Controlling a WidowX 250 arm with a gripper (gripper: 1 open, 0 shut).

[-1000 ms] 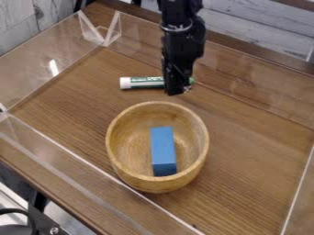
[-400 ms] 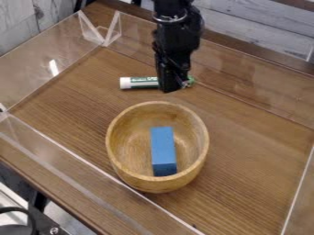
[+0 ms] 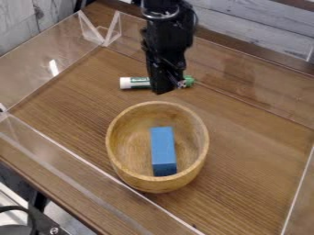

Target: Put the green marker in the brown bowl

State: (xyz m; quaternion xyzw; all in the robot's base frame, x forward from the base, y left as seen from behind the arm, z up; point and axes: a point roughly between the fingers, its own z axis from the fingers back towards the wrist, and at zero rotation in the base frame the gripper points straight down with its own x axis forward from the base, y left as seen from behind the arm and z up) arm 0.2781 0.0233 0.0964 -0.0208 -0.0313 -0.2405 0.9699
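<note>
The green marker (image 3: pixel 131 83) lies flat on the wooden table behind the bowl, white barrel to the left and green cap (image 3: pixel 189 83) poking out to the right. My gripper (image 3: pixel 162 89) points straight down in front of the marker's middle and hides that part. Its fingers look shut, and the marker rests on the table rather than hanging from them. The brown bowl (image 3: pixel 117 131) sits nearer the camera, just below the gripper, with a blue rectangular block (image 3: pixel 162 151) lying inside it.
Clear acrylic walls (image 3: pixel 37 138) fence the wooden tabletop (image 3: pixel 252 119) on the left, front and right. A clear folded plastic stand (image 3: pixel 98 32) sits at the back left corner.
The gripper has shifted left and up a little and rolled slightly, uncovering the marker's green cap on its right. The marker and the bowl have not moved.
</note>
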